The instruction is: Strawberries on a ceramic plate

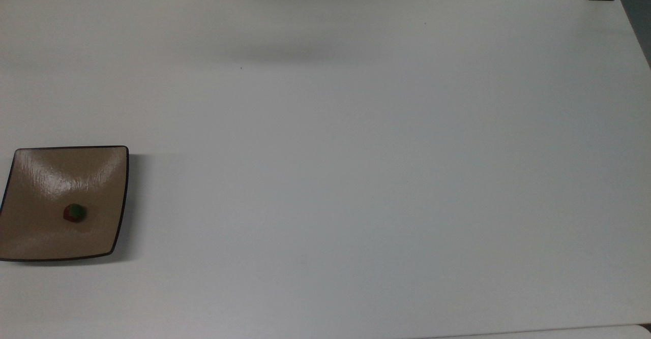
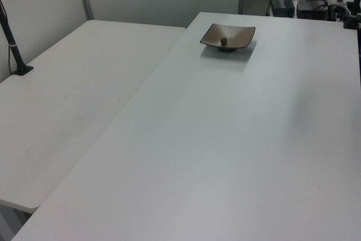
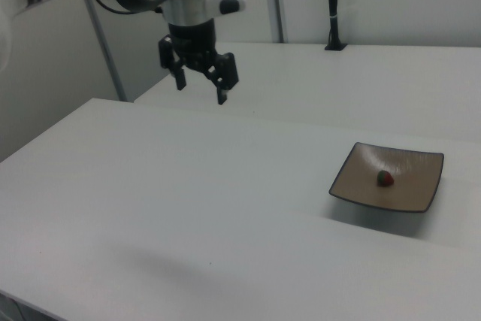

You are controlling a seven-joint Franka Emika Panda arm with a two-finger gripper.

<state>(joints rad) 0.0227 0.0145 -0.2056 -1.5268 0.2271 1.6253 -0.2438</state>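
Gripper (image 3: 200, 85): in the right view, high above the worktop's (image 3: 188, 208) far left part, fingers apart, holding nothing, well away from the plate. Ceramic plate (image 1: 35, 237): against the worktop's left edge in the top view, near the front. Strawberry (image 1: 75, 213): resting inside the plate, green cap visible. Step judged: placement done, arm clear; no further move seems needed. The left view shows an adjoining table (image 2: 67, 88) alongside.
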